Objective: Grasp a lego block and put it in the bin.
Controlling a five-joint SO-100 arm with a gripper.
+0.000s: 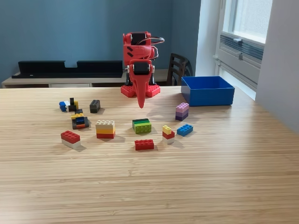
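**Arm folded at its base, blocks on the table, bin at the far right**

You have the red arm [139, 65] folded back over its base at the far middle of the wooden table [210, 182]. Its gripper [140, 103] points down at a slant, tip hanging above the tabletop, clear of every block. From this angle the fingers read as one closed red point with nothing between them; you can see no gap.

The bin [208, 91] sits on the table just to the exterior view's right of the arm's base. It is blue and open-topped; the part of its inside that shows holds no block.

Your blocks lie in a loose band in front of the arm. From the exterior view's left:
- a small cluster with blue, white, black and yellow pieces [68, 105]
- a dark grey block [95, 106]
- a mixed stack with yellow, blue and red [80, 120]
- a red-on-white block [70, 139], nearest the left edge of the group
- a cream, yellow and red stack [105, 129]
- a green block [141, 126], nearly below the gripper but nearer the camera
- a red block [144, 144], nearest the camera
- a small yellow, red and white stack [168, 134]
- a blue block [185, 129], just beside that stack
- a purple stack [182, 111], the block nearest the bin, still apart from it

Behind the table you see a black shelf unit [70, 68], a dark chair [178, 67] and a window [243, 28] on the right.
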